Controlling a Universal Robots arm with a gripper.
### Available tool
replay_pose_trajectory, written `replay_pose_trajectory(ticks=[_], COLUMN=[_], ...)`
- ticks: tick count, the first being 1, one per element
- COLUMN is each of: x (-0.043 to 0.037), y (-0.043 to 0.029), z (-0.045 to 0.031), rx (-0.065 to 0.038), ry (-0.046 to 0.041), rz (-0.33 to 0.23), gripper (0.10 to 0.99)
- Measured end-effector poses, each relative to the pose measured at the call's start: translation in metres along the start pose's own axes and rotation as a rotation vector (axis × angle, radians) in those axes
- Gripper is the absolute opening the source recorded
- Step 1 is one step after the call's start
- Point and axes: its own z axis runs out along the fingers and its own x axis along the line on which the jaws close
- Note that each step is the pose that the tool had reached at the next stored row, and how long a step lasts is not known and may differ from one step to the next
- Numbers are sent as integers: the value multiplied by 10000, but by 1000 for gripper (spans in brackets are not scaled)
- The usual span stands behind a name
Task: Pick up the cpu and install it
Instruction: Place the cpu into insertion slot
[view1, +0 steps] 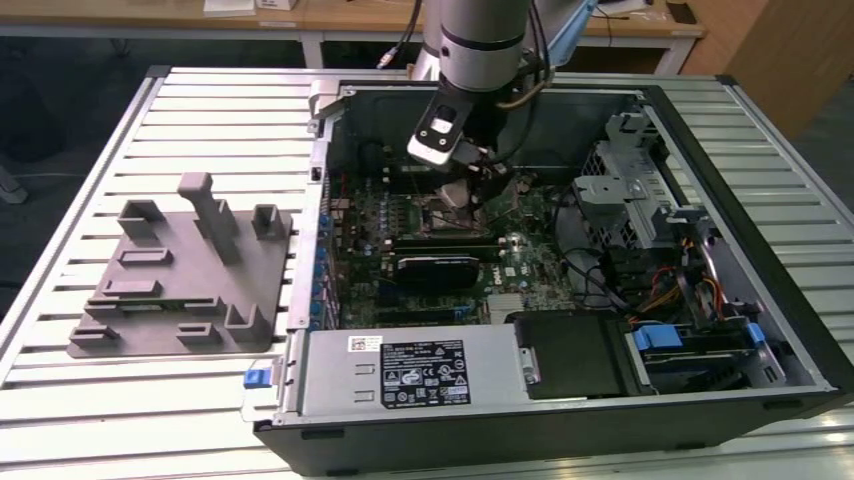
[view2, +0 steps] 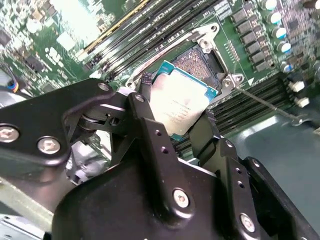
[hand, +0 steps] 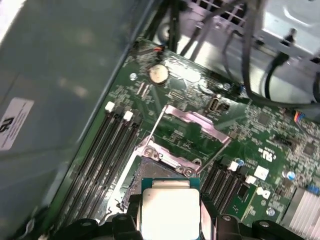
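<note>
Clamping the cpu (view2: 182, 100), the end effector (view2: 174, 107) hovers over the socket (view2: 197, 61); print illegible.

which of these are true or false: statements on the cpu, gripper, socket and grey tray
1. The gripper is shut on the cpu. True.
2. The cpu is seated flat in the socket. False: it hangs tilted over the socket, whose contacts are partly exposed.
3. The socket's metal frame is swung open. True.
4. The grey tray is inside the computer case. False: it stands on the slatted table, at the exterior view's left of the case.
</note>
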Motion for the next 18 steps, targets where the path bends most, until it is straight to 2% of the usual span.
replay_pose_trajectory(ticks=[18], x=[0], y=[-1], z=[23], rx=[-11], ry=[-136], rz=[3260], gripper=[545])
